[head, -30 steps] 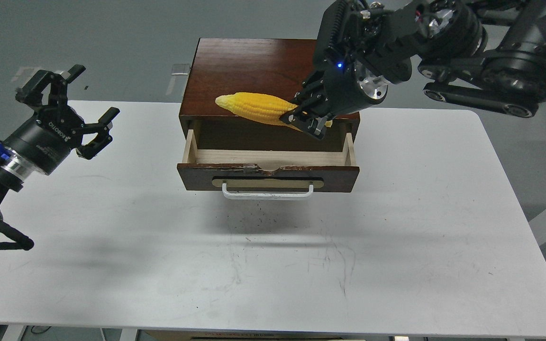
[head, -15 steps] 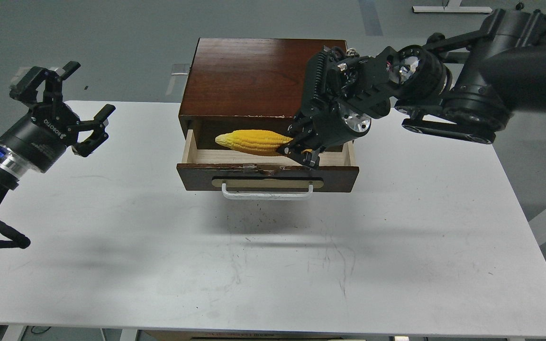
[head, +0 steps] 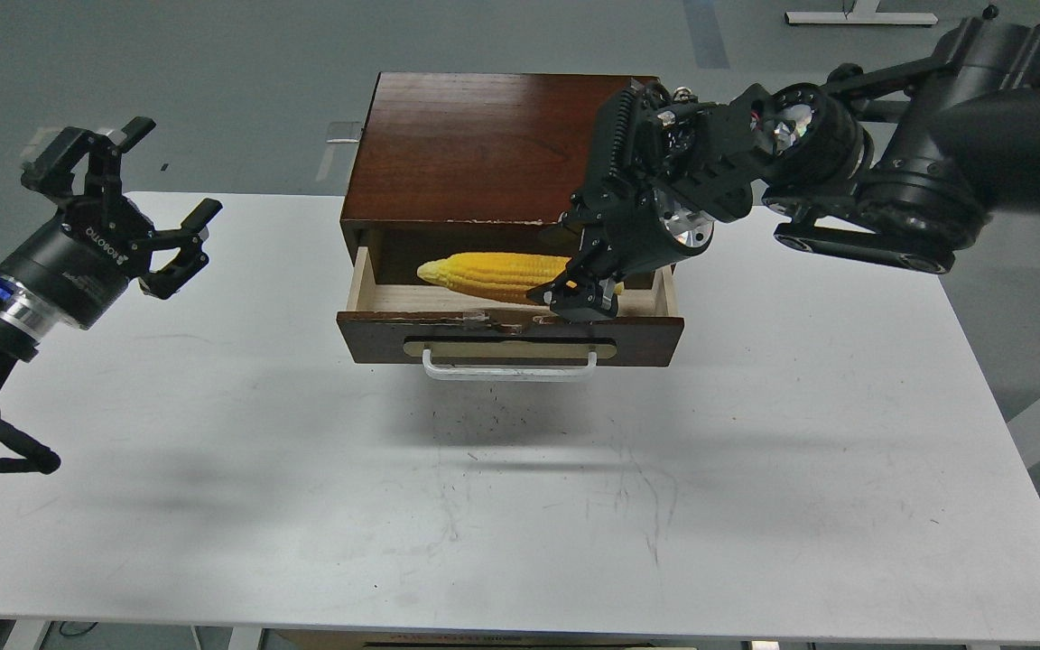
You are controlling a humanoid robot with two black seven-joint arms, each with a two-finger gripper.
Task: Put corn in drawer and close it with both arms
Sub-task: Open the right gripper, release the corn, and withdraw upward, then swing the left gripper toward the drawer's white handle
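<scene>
The yellow corn (head: 493, 273) lies lengthwise in the open drawer (head: 376, 336), tip pointing left, low over the pale wood floor. My right gripper (head: 577, 294) reaches down into the drawer's right half and is open at the corn's thick end. The drawer is pulled out toward me, and its dark chipped front carries a white bar handle (head: 509, 368). My left gripper (head: 154, 199) is open and empty, held above the table well left of the cabinet.
The dark reddish-brown cabinet (head: 475, 144) stands at the back middle of the white table (head: 520, 506). My right arm (head: 890, 199) crosses above the cabinet's right corner. The table's right edge and a white stand lie at far right.
My right gripper has carried the corn from above the cabinet top forward and down into the open drawer. My left gripper has barely shifted.
</scene>
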